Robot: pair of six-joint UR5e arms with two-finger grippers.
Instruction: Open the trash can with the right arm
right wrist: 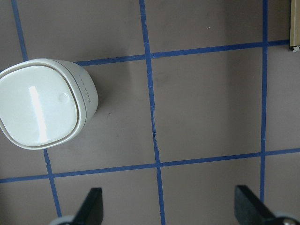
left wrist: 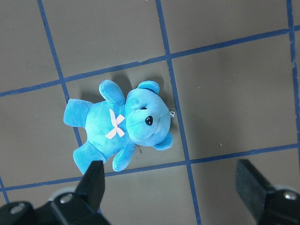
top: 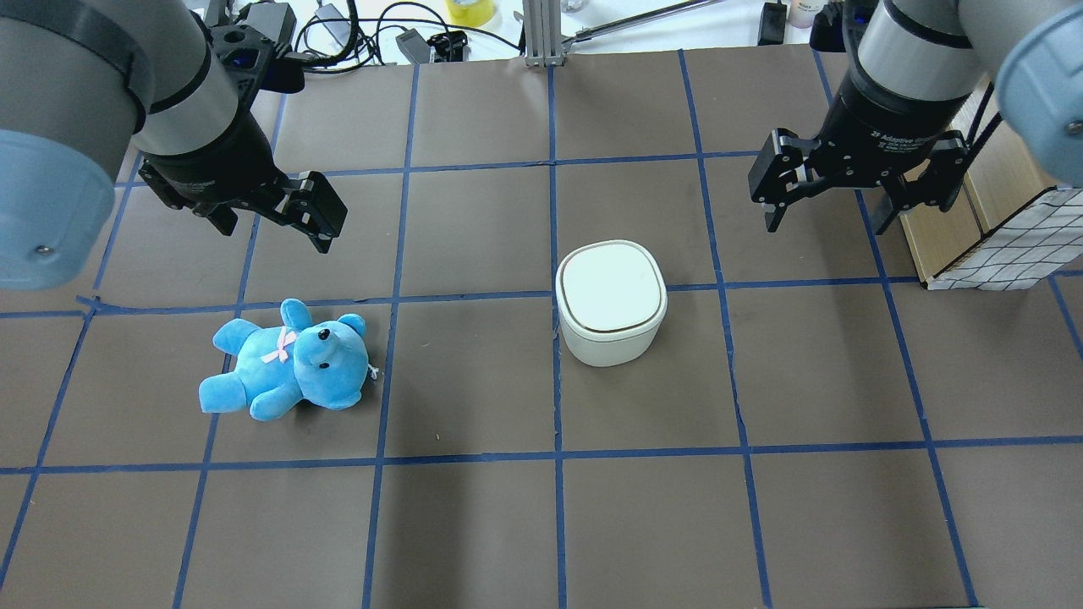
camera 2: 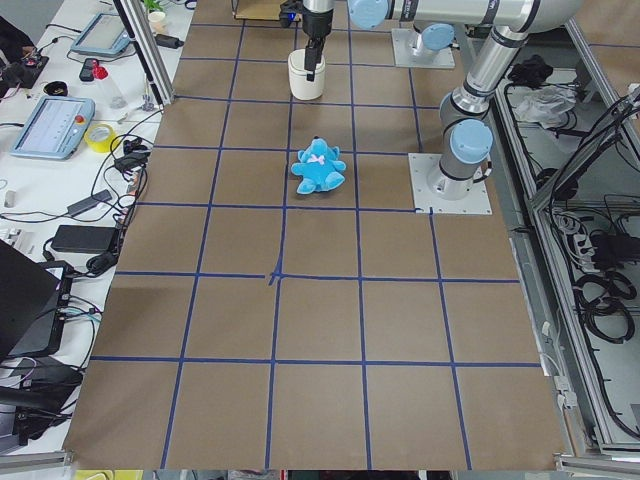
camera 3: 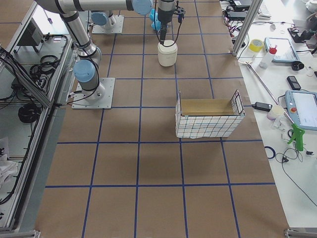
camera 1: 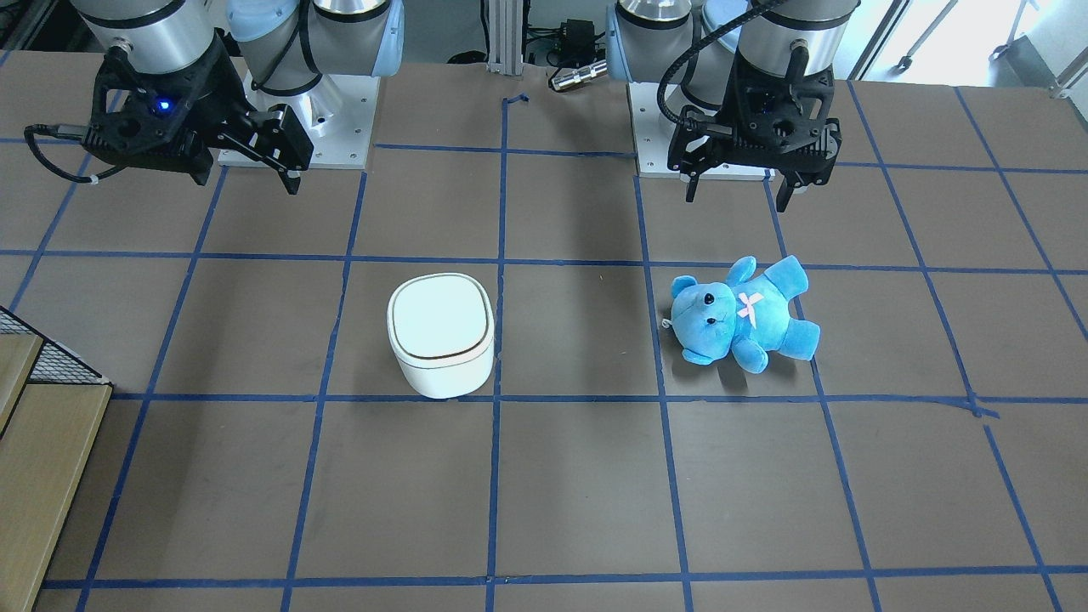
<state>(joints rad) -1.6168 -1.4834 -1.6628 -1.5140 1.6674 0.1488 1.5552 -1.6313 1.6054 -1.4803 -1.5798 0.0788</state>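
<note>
While its lid (top: 609, 283) sits shut, bin (top: 609, 342) stands untouched mid worktop (top: 474, 524). Right tool (top: 825, 227) hangs off to its side, fingers spread, nothing held (staged, I judge, for the lid). Left tool (camera 1: 737, 197), also spread, hovers near bear (top: 288, 372).

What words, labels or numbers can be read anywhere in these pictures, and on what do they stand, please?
"2F Adaptive", the rest unreadable: white print on the black body of the right gripper, overhead view.
Faint lettering on the side wall of the trash can, right wrist view: too small to read.
Nothing else is legible.
</note>
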